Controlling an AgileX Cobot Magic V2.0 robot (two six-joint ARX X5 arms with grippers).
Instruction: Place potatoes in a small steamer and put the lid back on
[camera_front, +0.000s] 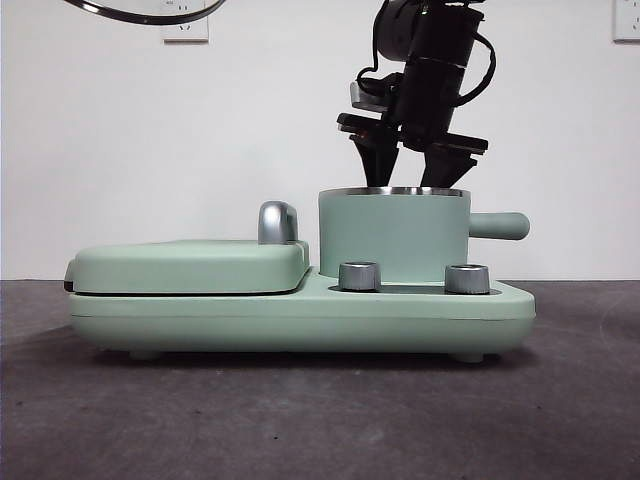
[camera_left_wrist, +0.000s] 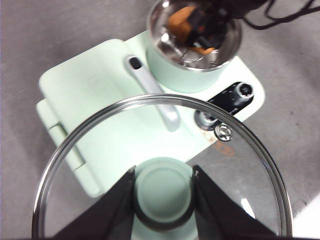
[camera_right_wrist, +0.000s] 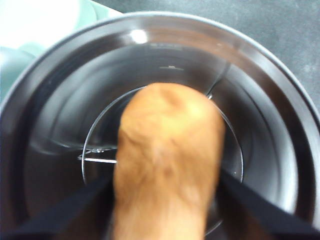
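Right wrist view shows the right gripper (camera_right_wrist: 165, 200) releasing the potato (camera_right_wrist: 167, 160) between its jaws, inside the small steamer (camera_right_wrist: 280, 125); letting go high risks a hard drop. Left gripper (camera_left_wrist: 163, 192) pinches the lid (camera_left_wrist: 250, 165) knob.

You find no text, brand, number or sign you can read in any of the three views. The one candidate is a faint embossed mark on the griddle cover (camera_left_wrist: 100, 87), far out ahead of the left gripper (camera_left_wrist: 163, 192), beyond the lid (camera_left_wrist: 100, 165) it holds; its shape is too soft for you to make out.
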